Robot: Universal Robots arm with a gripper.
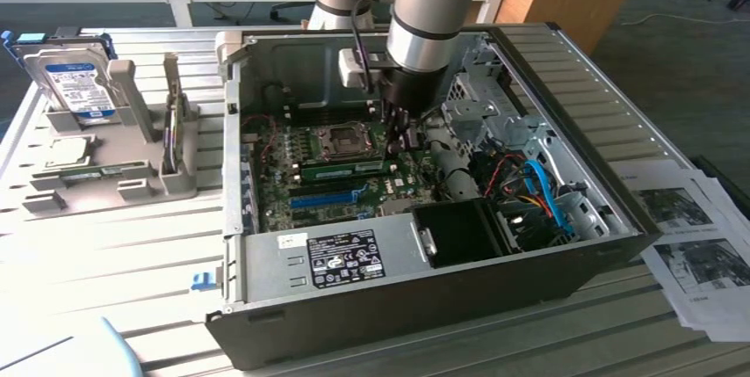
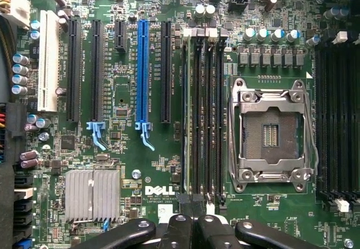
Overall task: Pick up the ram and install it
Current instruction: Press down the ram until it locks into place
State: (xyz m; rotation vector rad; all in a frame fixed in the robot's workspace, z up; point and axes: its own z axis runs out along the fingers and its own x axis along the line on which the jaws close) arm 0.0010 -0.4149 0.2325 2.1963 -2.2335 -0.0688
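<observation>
The gripper (image 1: 402,137) is down inside the open computer case (image 1: 410,307), hanging just over the motherboard (image 2: 126,164) beside the empty processor socket (image 1: 346,138). Its two fingers (image 2: 179,226) are pressed together, and in the wrist view I see nothing clamped between them.

The ram (image 1: 346,167) is a long green stick with a pale label. It sits among the memory slots (image 2: 203,114) just beside the socket, on the side toward the long blue slot (image 1: 322,199), and it runs parallel to the socket's edge. One end of the ram lies close under the gripper's tips; the rest of the stick extends away from the gripper toward the exterior view's left. Whether the fingers touch the ram, I cannot tell. In the wrist view the closed fingertips are in line with the end of the memory slots.

Beyond the blue slot from the socket is a small ribbed silver heat sink (image 2: 93,194). Further from the socket, toward the exterior view's right, blue and orange cables (image 1: 542,194) lie inside the case.

Outside the case, well apart from the socket on the exterior view's left, a grey holder (image 1: 118,175) stands on the table (image 1: 118,254), and a hard drive (image 1: 73,85) with a blue and white label stands upright in it. On the opposite side of the case there are printed papers (image 1: 691,219).
</observation>
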